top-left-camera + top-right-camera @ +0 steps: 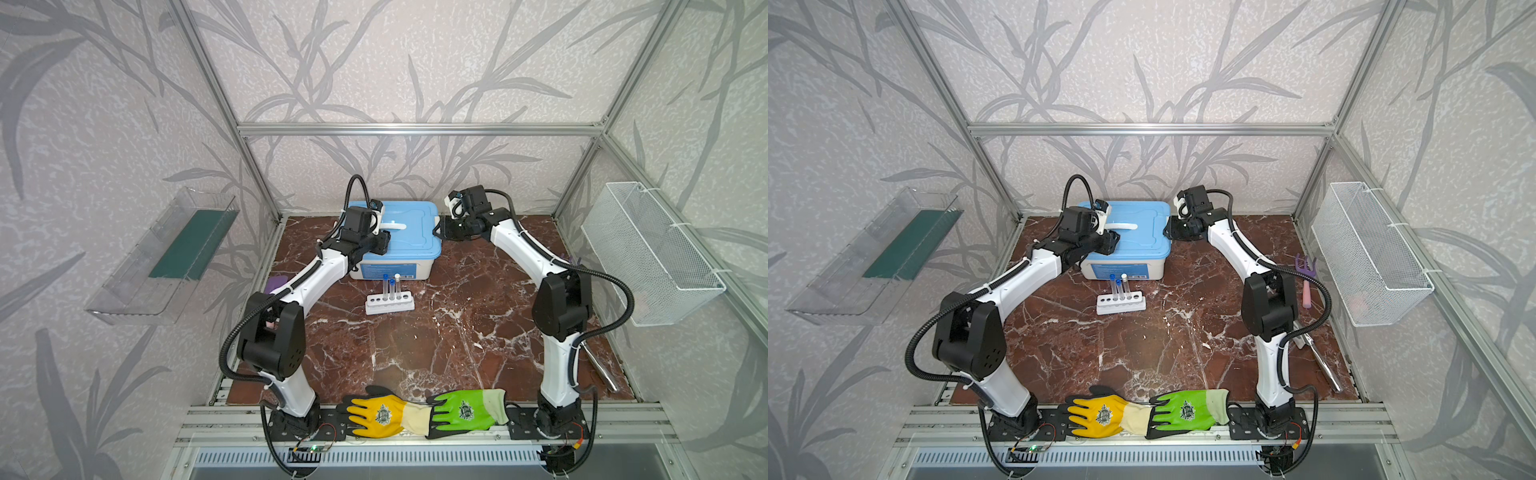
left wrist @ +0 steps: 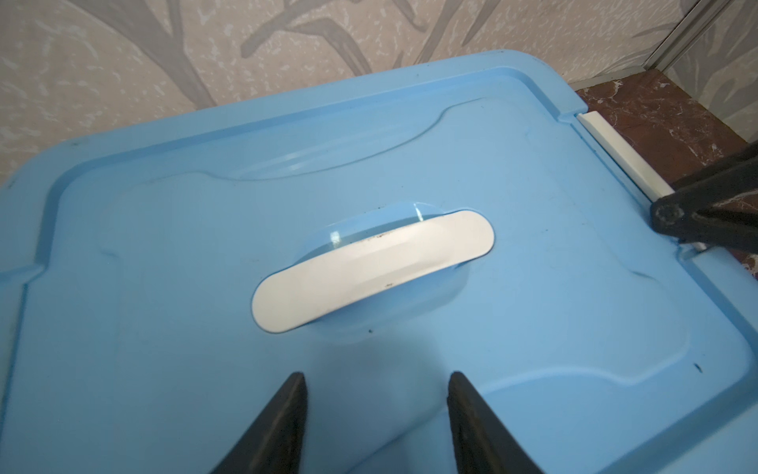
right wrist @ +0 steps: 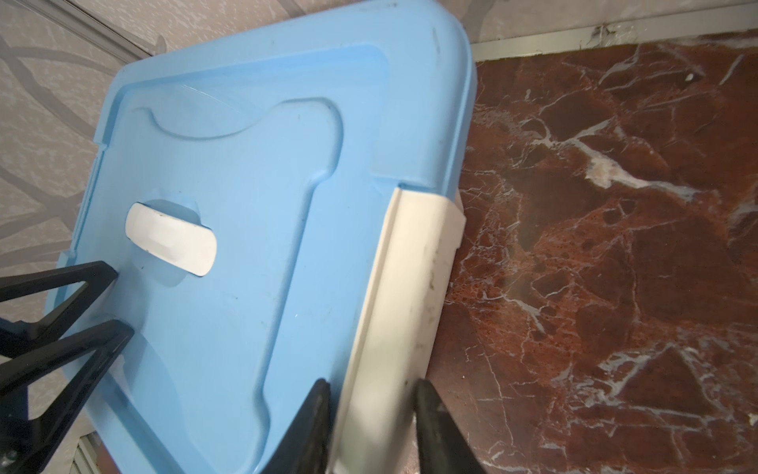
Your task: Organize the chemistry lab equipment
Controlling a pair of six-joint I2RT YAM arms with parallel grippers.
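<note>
A white six-hole rack (image 1: 390,305) (image 1: 1121,302) stands in front of a box with a blue lid (image 1: 409,232) (image 2: 533,287), and three capped test tubes (image 1: 392,286) stand upright in it. Metal tweezers (image 1: 600,365) (image 1: 1325,365) lie by the right arm's base. My left gripper (image 2: 377,377) (image 1: 384,241) hovers open over the lid, just short of its white handle (image 2: 371,269) (image 3: 170,238). My right gripper (image 3: 371,385) (image 1: 438,230) is shut on the white latch (image 3: 410,279) at the box's right side. Dishes, vial and vessel are out of view.
A purple rake with a pink handle (image 1: 1305,266) lies at the right and a purple trowel (image 1: 276,284) shows behind the left arm. Yellow (image 1: 376,415) and green (image 1: 465,411) gloves lie at the front edge. A wire basket (image 1: 652,253) and a clear shelf (image 1: 166,257) hang on the side walls.
</note>
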